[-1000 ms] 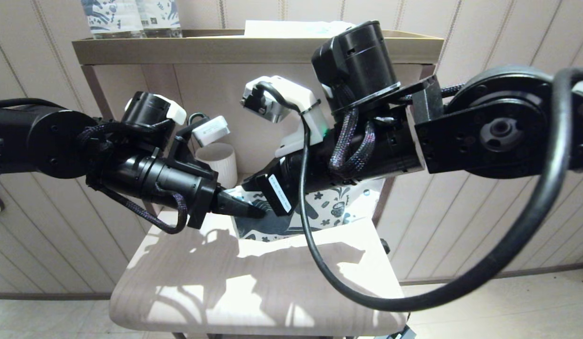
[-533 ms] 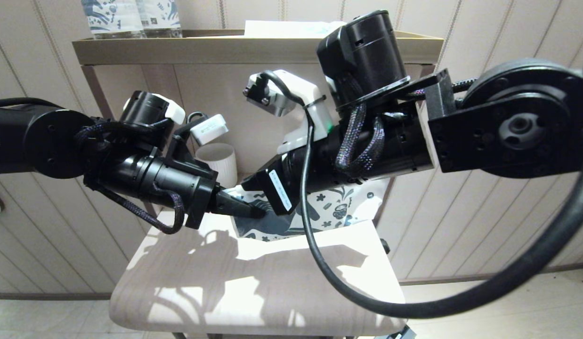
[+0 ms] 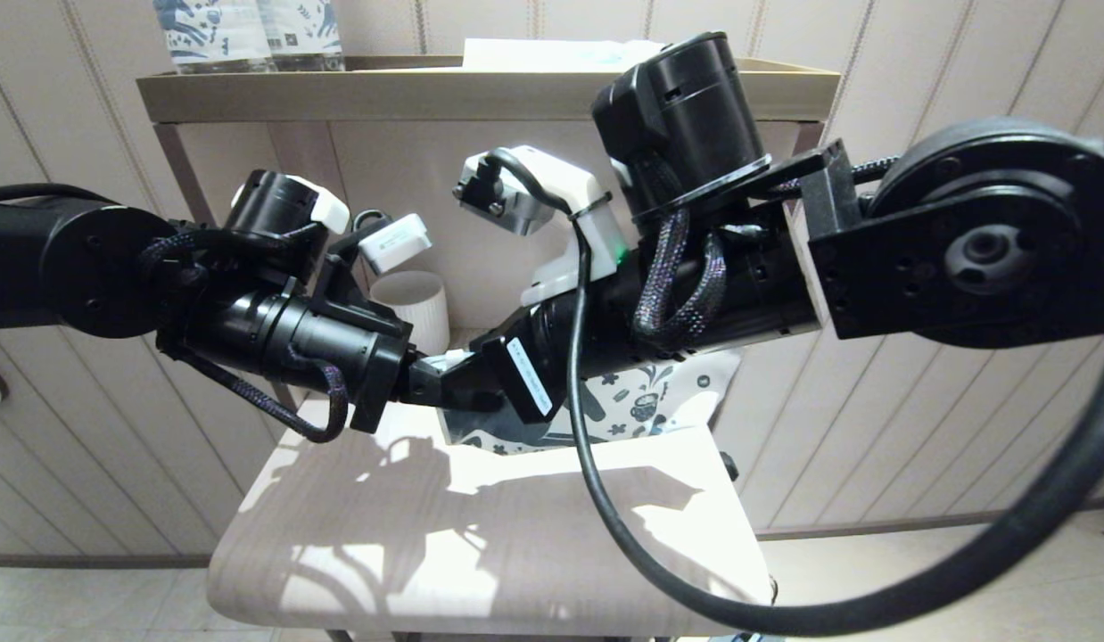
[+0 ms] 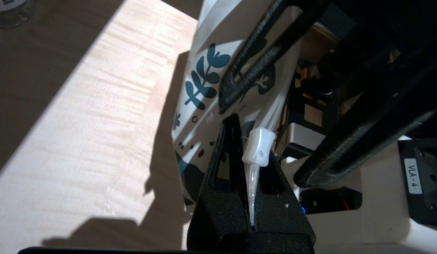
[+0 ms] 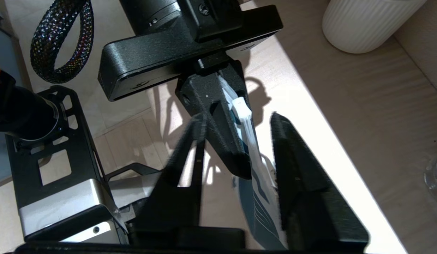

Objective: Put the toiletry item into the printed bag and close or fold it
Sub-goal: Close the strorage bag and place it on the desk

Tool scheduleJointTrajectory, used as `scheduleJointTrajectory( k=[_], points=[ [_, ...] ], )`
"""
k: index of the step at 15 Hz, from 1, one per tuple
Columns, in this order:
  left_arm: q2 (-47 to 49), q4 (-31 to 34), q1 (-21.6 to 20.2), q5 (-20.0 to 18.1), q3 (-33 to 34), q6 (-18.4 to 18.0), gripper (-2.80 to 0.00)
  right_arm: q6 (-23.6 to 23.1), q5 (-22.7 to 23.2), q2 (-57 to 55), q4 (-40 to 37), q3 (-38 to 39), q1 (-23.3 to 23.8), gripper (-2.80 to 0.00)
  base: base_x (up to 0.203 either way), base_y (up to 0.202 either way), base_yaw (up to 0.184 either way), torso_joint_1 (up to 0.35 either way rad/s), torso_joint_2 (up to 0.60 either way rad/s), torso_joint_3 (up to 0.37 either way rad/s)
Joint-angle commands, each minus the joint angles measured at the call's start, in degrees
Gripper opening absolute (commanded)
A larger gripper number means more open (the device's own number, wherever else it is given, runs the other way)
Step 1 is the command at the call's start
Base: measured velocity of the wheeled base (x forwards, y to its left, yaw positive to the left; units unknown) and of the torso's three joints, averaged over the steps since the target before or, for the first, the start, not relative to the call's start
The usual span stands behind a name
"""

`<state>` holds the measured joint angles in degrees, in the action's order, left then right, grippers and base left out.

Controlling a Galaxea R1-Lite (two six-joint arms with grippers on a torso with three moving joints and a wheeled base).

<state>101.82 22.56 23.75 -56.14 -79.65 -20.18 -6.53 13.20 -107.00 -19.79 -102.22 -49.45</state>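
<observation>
Head view: I have both arms reaching in over the pale wood tabletop (image 3: pixel 481 544), meeting at the printed bag (image 3: pixel 641 397), which is held up on edge above the far part of the tabletop. The left end effector (image 3: pixel 463 385) comes in from the left and is pinched on the bag's near end; the right end effector's fingers reach left and overlap the left end effector's fingers here. A white ribbed cup (image 3: pixel 414 308) stands behind the left arm, and two printed bottles (image 3: pixel 249 34) sit on the shelf (image 3: pixel 481 89) above. Left wrist view: left end effector (image 4: pixel 245 141) is clamped together on the bag's clear top strip, with the white zip slider (image 4: pixel 259 151) sitting just at the fingertips; the printed bag (image 4: pixel 204 77) hangs beyond, its leaf motif visible, above the sunlit tabletop (image 4: pixel 91 134). Right wrist view: right end effector (image 5: pixel 236 141) has its fingers apart, straddling the bag's edge (image 5: pixel 261 190) and the left end effector's tip (image 5: pixel 218 116) without gripping; the cup (image 5: pixel 366 21) stands off on the tabletop. I cannot see the comb in any view.
</observation>
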Motion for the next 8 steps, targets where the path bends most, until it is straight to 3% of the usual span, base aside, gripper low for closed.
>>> scheduleJointTrajectory(
  k=[1, 8],
  points=[
    [-0.1, 0.2, 0.0, -0.3, 0.0, -0.1, -2.80, -0.1, 0.1, 0.0, 0.0, -0.3, 0.0, 0.00, 0.000, 0.000, 0.000, 0.000, 0.00, 0.000],
    [-0.1, 0.2, 0.0, -0.3, 0.0, -0.1, -2.80, 0.1, 0.2, -0.8, 0.0, -1.6, 0.1, 0.00, 0.000, 0.000, 0.000, 0.000, 0.00, 0.000]
  ],
)
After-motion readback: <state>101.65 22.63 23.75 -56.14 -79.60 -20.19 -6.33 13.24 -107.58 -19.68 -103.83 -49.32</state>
